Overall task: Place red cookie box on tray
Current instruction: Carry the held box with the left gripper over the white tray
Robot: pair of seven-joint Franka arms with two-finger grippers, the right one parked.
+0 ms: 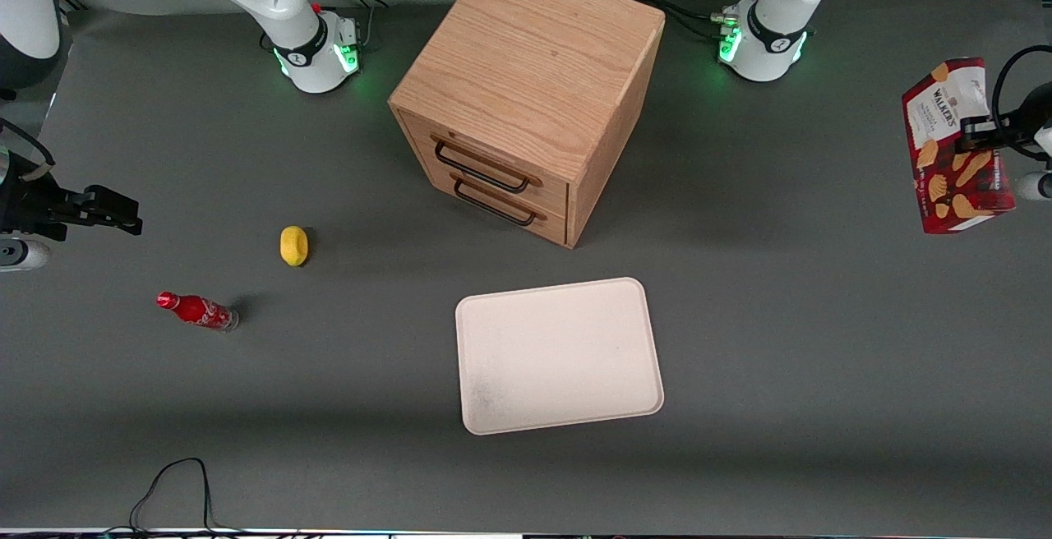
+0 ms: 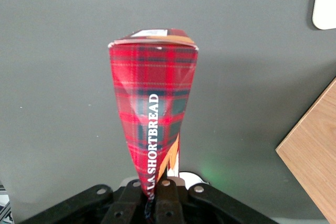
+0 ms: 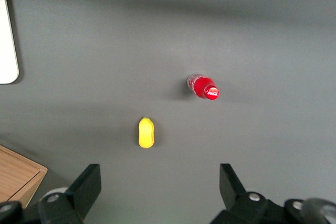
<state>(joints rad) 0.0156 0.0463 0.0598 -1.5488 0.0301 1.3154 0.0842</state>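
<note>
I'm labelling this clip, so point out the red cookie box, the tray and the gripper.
red cookie box (image 1: 953,149): front view, its pictured face.
tray (image 1: 559,356): front view, its bare floor.
gripper (image 2: 153,199): left wrist view, between its fingers, shut on the box.

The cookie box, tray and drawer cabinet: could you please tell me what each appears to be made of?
Cookie box, held by the gripper: printed cardboard, slightly glossy, with creased folded edges. Tray: probably matte cream plastic or melamine, with a moulded rim. Cabinet: oak-grain wood or veneer, dark metal handles.

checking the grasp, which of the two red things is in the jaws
The red cookie box, clamped in the gripper above the table's working-arm end. The small red soda bottle stands untouched near the lemon.
</note>
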